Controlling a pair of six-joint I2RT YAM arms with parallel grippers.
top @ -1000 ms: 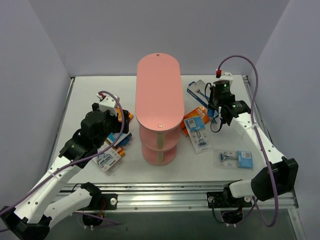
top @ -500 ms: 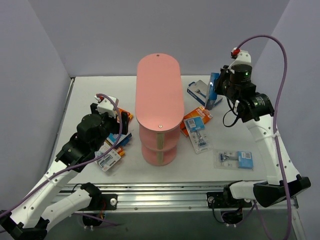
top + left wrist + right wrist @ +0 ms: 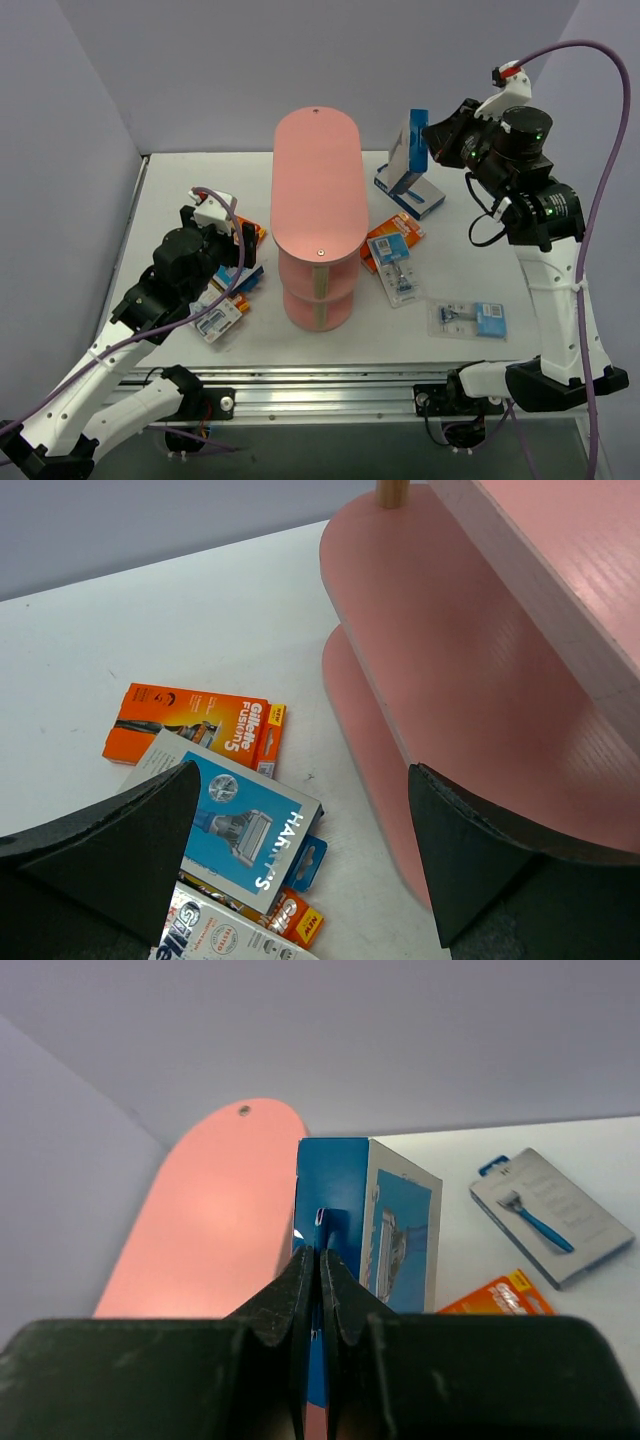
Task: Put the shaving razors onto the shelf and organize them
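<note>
While I carry it, held razor box (image 3: 409,140): blue-and-white carton, up off the table (image 3: 190,180) in the upper right of the top view, on edge just right of the shelf's far end and not touching it.
Right gripper (image 3: 320,1260): fingers pressed together on the thin hang tab at the box's top edge, nothing else in them.
Handling: I judge it light and stiff with a smooth card skin. Pinched by the tab alone it may swing or twist, and a jerk could tear the tab.
Better hold: across the flat faces, if I regrip.
Shelf (image 3: 318,180): pink, centre of the top view, with a long oval top tier that is bare and two round tiers below.
Left gripper (image 3: 303,775): jaws wide, holding nothing, over the left pile.
Left pile: orange pack (image 3: 195,725) and blue Harry's pack (image 3: 245,825) overlapping, left of the shelf's base.
Right of the shelf: grey pack (image 3: 412,192) under the held box, orange cards (image 3: 392,240) nearer the base, clear blister pack (image 3: 468,318) at lower right.
In the way: only the top tier's rim, I judge.
</note>
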